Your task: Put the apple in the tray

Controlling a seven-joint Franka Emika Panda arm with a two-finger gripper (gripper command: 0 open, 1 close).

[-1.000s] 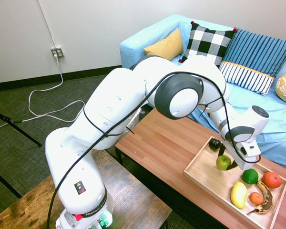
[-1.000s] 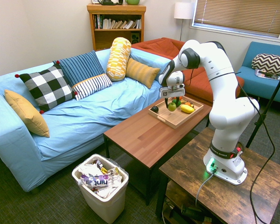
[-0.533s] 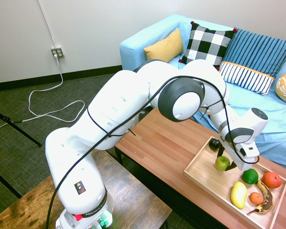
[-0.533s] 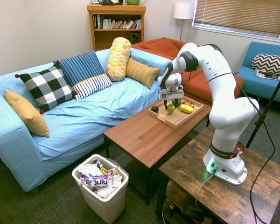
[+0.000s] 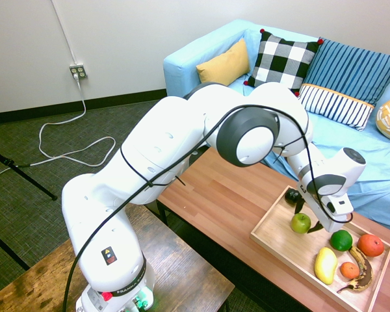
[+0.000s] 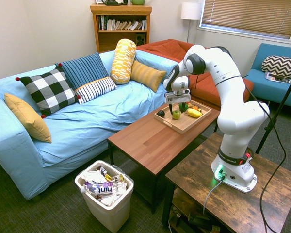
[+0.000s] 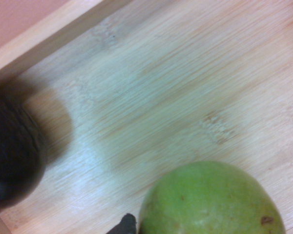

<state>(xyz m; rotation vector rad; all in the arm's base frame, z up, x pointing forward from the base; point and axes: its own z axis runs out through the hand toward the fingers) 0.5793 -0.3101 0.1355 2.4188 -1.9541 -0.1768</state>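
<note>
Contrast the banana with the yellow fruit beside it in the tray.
The banana is heavily marked with dark brown; the yellow fruit looks plain yellow. The banana is slim and curved, while the yellow fruit is plumper and oval. Both are longer than wide and lie in the tray.

Bare wood is stretching along the near long side of the tray (image 5: 273,232), leaving a lane beside the apple (image 5: 300,223). The dark fruit (image 5: 292,196) is blocking one end corner; the lime (image 5: 341,240), yellow mango (image 5: 325,265), orange (image 5: 349,270), red fruit (image 5: 370,245) and banana (image 5: 360,273) are crowding the other end. Low raised edges are ringing everything. Beyond, the bench (image 5: 231,195) is offering open room.
</note>
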